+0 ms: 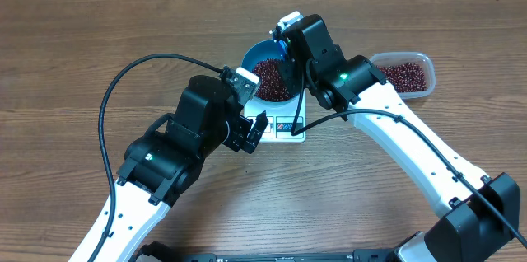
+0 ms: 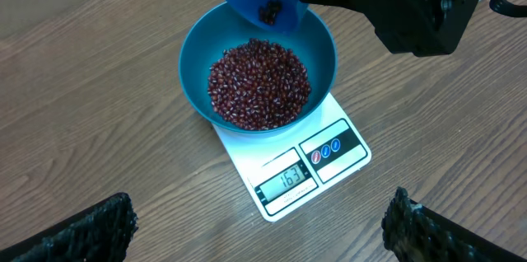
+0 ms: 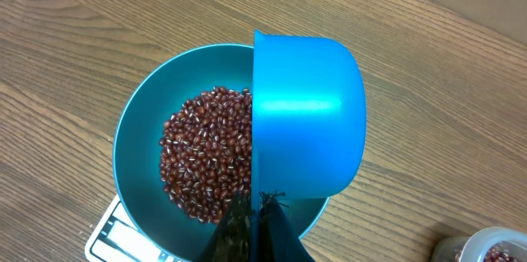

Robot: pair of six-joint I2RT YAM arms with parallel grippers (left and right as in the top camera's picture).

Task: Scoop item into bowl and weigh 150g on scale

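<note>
R gripper [image 3: 254, 222] is clamped hard on the handle of the small blue scoop [image 3: 309, 122], jaws closed right down on it. Scoop is tipped w/ its mouth toward the bowl [image 3: 136, 138], hanging above the bowl's side nearest the R arm, clear of the pile. Prob held that way so whatever's left slides off the lip into the bowl, not onto the counter [image 1: 82, 31]. L wrist view shows only a few beans at the lip, so it's nearly empty.

Beans [image 2: 259, 85] lie in a loose mound in the bowl's bottom. Bowl sits on the scale [image 2: 346, 126], set back so the front strip & display [image 2: 282, 181] stay uncovered, i.e. readable while pouring. Display looks like 163, but digits are small, so not certain. If right, load is past target & a bit must come back out, likely w/ the same scoop.

L gripper [image 2: 255, 233] is wide open, holding nothing, hovering near the scale's front edge. Seems parked there so its cam sees the display and it stays out of the pour path.

Tub [image 1: 424, 60] w/ spare beans sits on the robot's right, near the bowl but apart: short trip either way.
</note>
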